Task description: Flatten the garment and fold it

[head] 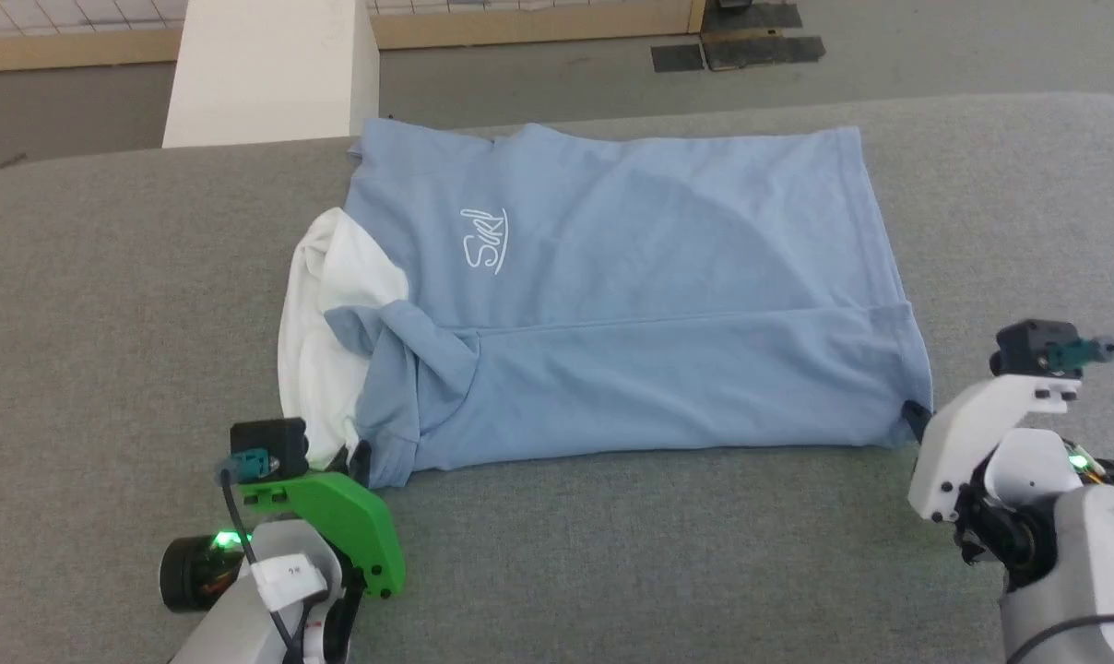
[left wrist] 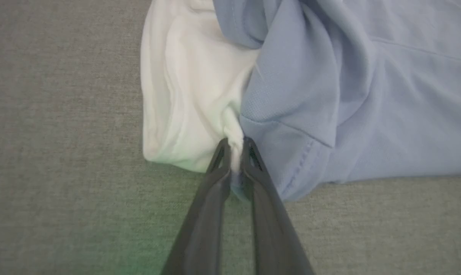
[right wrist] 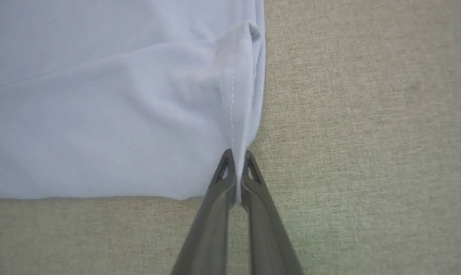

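Lying across the middle of the head view, the garment (head: 631, 304) rests on the grey table (head: 105, 323), spread wide with its lower strip folded up over the body, so a straight crease runs left to right below the centre. A white cursive logo (head: 485, 242) sits left of centre on the blue cloth. At the left end a white panel (head: 322, 323) bulges out from under the blue, and a twisted blue fold crosses it.

The left pincer (head: 361, 458), at the lower left of the head view under a green bracket (head: 336, 516), meets the garment's lower left corner. In the left wrist view its fingers (left wrist: 221, 160) are drawn together on a thin gathered pinch of white cloth, right where white and blue meet.

The right pincer (head: 915, 415), at the right edge of the head view under a white bracket (head: 972, 443), touches the lower right corner. In the right wrist view its fingers (right wrist: 224, 168) are closed on the stitched side hem (right wrist: 230, 95), which rises into a small ridge above the tips.

Beyond the table, along the top of the head view, are a grey floor (head: 539, 83), a white block (head: 271, 69) at upper left and dark mats (head: 737, 51) at upper right.
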